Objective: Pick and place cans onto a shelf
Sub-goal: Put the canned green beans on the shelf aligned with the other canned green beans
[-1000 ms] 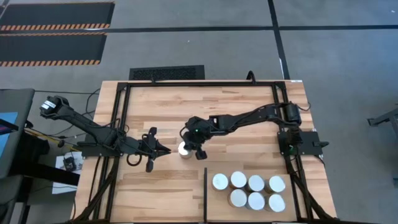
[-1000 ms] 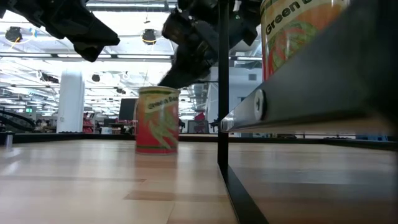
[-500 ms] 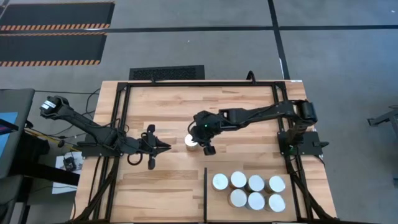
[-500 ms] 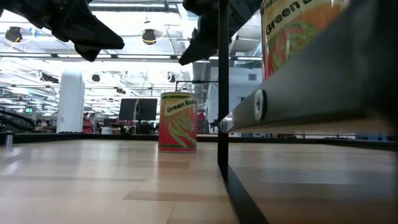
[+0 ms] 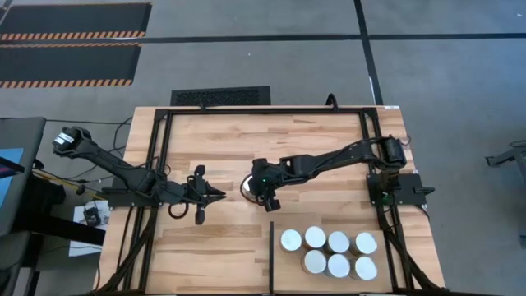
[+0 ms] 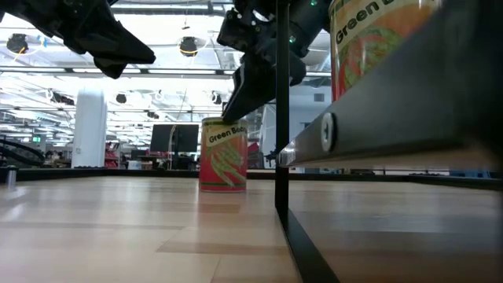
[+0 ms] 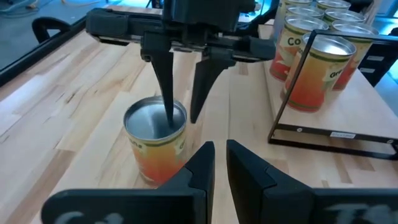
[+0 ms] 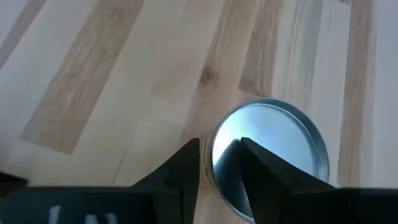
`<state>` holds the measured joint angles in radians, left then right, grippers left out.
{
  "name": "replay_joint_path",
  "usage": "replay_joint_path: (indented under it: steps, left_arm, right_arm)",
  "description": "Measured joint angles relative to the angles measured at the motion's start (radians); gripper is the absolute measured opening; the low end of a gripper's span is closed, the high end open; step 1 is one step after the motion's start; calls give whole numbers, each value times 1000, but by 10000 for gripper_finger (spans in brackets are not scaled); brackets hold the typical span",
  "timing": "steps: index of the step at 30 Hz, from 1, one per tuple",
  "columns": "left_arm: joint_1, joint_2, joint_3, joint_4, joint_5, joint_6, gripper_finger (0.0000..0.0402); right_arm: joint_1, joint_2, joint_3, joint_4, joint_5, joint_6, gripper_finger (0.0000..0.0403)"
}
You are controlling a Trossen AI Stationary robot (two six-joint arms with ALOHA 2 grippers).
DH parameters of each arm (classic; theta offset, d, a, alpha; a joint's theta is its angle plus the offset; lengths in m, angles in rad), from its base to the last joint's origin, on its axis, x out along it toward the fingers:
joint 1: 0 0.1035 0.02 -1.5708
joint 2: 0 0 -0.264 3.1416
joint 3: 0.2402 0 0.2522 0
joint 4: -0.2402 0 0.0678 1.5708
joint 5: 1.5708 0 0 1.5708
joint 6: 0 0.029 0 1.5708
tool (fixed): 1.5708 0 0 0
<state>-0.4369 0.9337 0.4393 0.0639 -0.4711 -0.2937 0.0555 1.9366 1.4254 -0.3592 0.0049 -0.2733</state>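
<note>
One can [image 5: 245, 190], with an orange and green label and a shiny top [image 8: 267, 149], stands upright on the wood near the table's middle. My right gripper [image 5: 260, 194] is open and points down at it. One finger [image 7: 166, 87] is over the can's top and the other [image 7: 202, 81] is just outside its wall. My left gripper [image 5: 215, 195] waits level a short way to the can's left, fingers [image 7: 208, 158] close together with nothing between. Several cans [image 5: 329, 251] stand on the shelf [image 5: 288, 270] at the near right. My right gripper comes at the can from above, with the can's rim [image 8: 217, 155] in the gap between its fingers. One fingertip [image 7: 170, 118] is at the level of the top [image 6: 224, 120]. I cannot tell whether it touches. The can stands upright on the table.
A thin black divider bar [image 5: 271, 247] closes the shelf's left side, just near of the lone can. Black frame tubing [image 5: 263, 110] runs around the table. Bare wood [image 5: 214, 144] lies toward the far edge and at the near left.
My right gripper, down on the can's top a second ago, rose clear of it, then came down over it again. The can slid a short way toward the table's right and far side and stays upright.
</note>
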Motion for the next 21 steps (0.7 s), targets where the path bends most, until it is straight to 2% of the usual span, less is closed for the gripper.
replay_joint_path:
  steps: [6,15,21]
  left_arm:
    - [0,0,0,-2,-9,4,31]
    - [-1,0,0,-3,-10,5,31]
    - [-1,0,0,-6,-32,24,31]
  right_arm:
    - [-7,0,0,-3,4,-13,114]
    - [-27,0,1,-30,2,-16,10]
    - [-17,-62,-2,-86,-1,31,13]
